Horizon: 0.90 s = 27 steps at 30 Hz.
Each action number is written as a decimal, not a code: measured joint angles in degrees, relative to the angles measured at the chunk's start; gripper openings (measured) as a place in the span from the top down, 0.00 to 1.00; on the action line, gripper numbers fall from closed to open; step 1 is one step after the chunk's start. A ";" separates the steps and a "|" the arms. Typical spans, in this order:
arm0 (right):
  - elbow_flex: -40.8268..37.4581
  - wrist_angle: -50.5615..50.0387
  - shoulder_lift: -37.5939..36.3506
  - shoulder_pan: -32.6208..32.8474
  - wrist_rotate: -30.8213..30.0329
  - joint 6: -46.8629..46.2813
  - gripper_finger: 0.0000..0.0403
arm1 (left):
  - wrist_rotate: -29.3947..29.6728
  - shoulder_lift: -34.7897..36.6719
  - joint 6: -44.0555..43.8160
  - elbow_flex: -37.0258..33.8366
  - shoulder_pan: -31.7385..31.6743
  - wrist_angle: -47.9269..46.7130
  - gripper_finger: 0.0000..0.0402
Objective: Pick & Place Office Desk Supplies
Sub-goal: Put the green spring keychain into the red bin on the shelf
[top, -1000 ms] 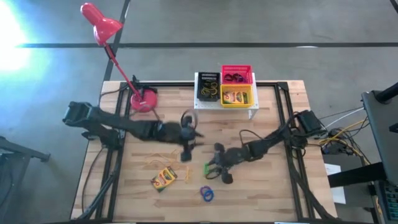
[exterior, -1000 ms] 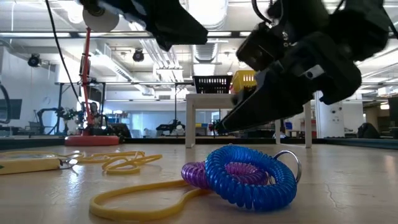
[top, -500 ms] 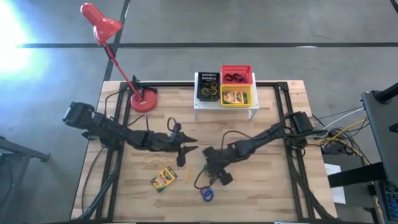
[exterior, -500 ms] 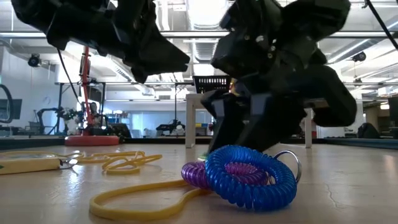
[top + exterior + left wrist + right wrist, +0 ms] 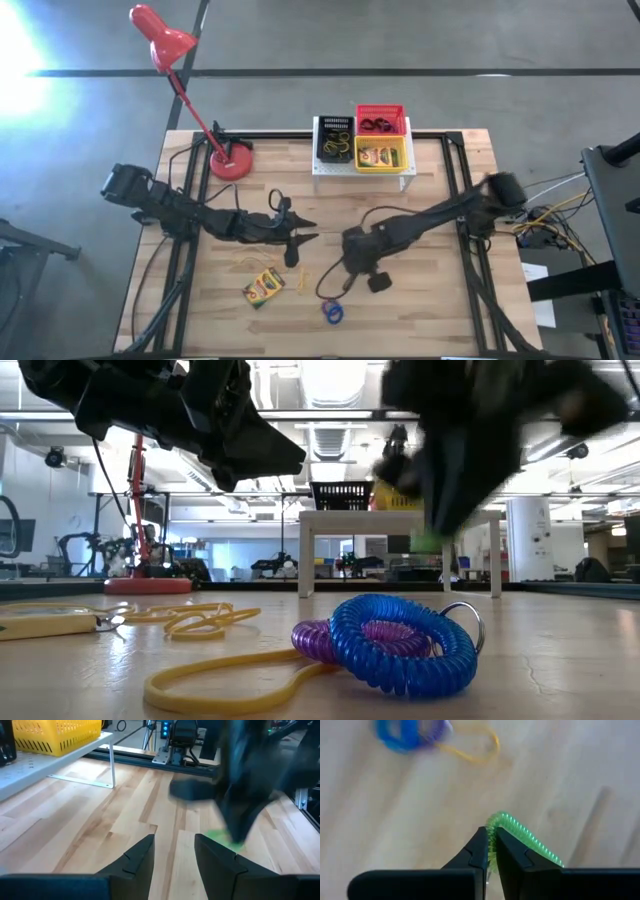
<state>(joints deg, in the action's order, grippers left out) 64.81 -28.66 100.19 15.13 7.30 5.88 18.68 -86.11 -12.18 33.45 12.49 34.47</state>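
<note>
Right hand [image 5: 491, 851] now lifts off surface [image 5: 420, 300], pinching green ring [image 5: 520, 840] (edge grip); fast swing could fling it. Left hand [image 5: 174, 851] open, hovering.

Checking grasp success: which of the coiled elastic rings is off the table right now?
The green ring, pinched in the right gripper above the wood. The blue ring and purple ring lie together on the table.

no readable text, crayon boxes' [image 5: 264, 287] print too small to read
</note>
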 joint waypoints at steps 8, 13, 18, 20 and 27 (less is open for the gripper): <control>-8.97 12.54 -24.68 -0.48 -8.91 -0.12 0.95 | 0.00 0.00 0.35 -0.02 -0.02 -0.11 0.64; -17.62 33.61 -35.64 -7.42 -17.66 -2.71 0.95 | 0.00 0.00 0.36 -0.02 -0.04 -0.06 0.64; -19.05 34.80 -40.24 -24.80 -20.76 -8.70 0.95 | 0.07 0.00 1.76 -0.02 -0.11 0.13 0.64; -18.19 32.70 -39.77 -33.59 -18.89 -13.25 0.95 | 0.82 0.00 1.89 -0.02 -0.21 0.16 0.64; -10.80 21.75 -31.27 -57.12 -1.34 -14.79 0.95 | 3.69 0.00 1.88 -0.02 -0.48 0.18 0.64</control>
<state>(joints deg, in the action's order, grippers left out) 54.00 -6.91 68.92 -41.99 5.95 -8.91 22.36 -86.11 -10.30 33.43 12.01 34.65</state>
